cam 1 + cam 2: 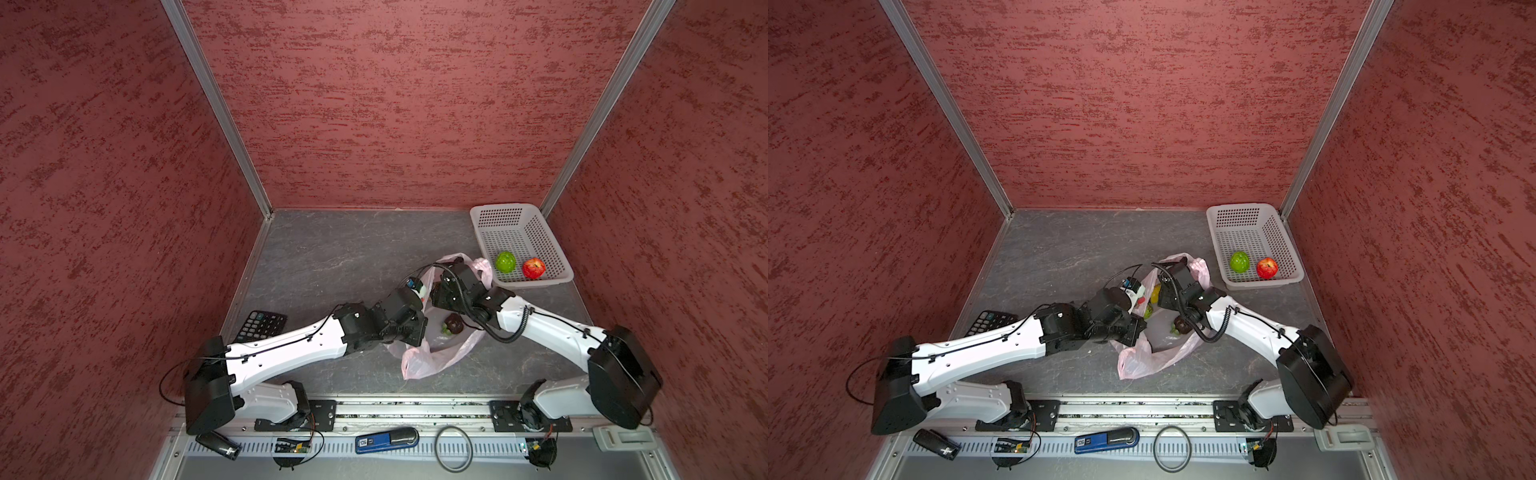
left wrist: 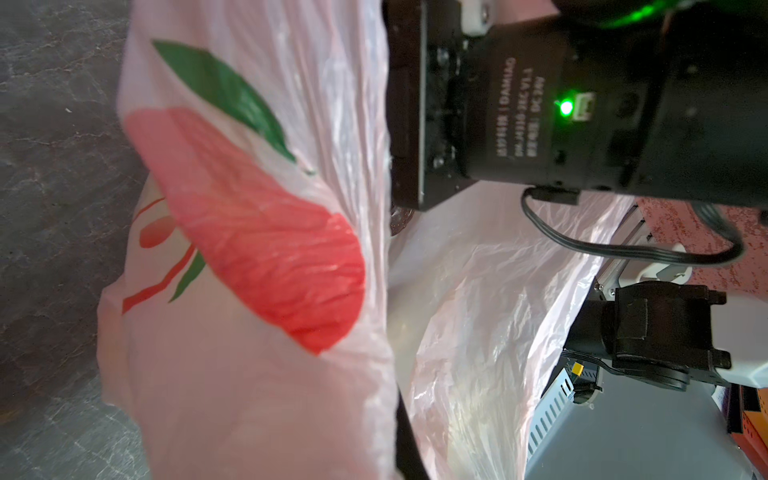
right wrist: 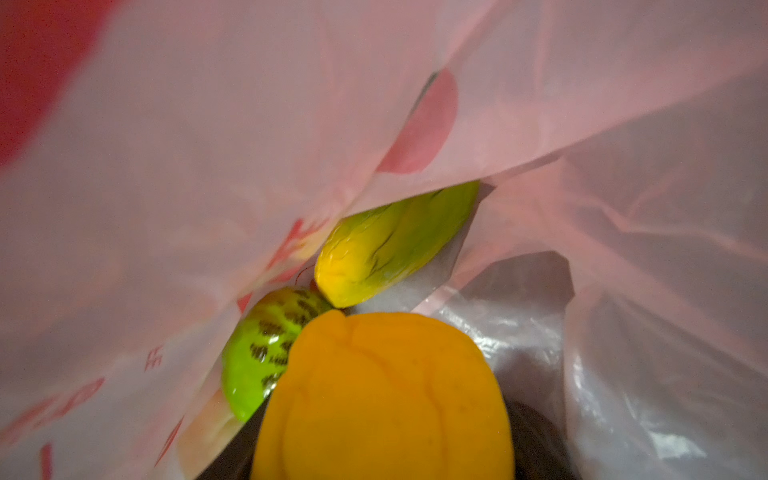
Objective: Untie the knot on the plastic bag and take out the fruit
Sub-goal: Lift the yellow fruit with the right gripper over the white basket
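We list the plastic bag (image 1: 432, 357), mouth open, on the table (image 1: 332, 257) at 7 o'clock from the basket (image 1: 552, 245); we judge fruit removal in hand. The left pincer (image 2: 409, 449) is pinched together on the bag's wall, while the right pincer (image 1: 437, 292) is inside at the yellow fruit (image 3: 382, 399), gripping it. Next we need a lift toward 2 o'clock.

Motor housing (image 2: 528, 108) label: "DAMIAO", "V1.1", "DC24V"; red print on plastic bag (image 3: 166, 208) illegible
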`<state>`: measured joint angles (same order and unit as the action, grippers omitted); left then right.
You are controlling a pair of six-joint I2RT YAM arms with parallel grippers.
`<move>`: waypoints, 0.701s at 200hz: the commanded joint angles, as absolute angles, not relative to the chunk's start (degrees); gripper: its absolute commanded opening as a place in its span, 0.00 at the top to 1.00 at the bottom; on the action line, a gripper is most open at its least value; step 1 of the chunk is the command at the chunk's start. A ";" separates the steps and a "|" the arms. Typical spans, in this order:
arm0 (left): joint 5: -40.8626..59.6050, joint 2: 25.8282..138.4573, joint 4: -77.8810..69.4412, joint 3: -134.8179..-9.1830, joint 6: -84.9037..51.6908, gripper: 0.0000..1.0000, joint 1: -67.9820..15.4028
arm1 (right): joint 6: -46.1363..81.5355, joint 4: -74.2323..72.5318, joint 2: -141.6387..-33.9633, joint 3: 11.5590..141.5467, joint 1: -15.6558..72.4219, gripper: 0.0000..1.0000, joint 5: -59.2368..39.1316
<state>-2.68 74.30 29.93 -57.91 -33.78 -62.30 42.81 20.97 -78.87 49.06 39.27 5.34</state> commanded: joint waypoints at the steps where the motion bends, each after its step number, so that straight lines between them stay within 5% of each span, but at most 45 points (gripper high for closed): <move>1: -4.34 73.66 29.41 -58.59 -33.92 1.00 -61.92 | 42.65 23.83 -76.25 47.99 41.22 0.42 3.34; 140: -5.98 71.90 30.58 -58.81 -33.84 1.00 -61.39 | 44.22 42.40 -66.99 60.84 53.06 0.44 4.81</move>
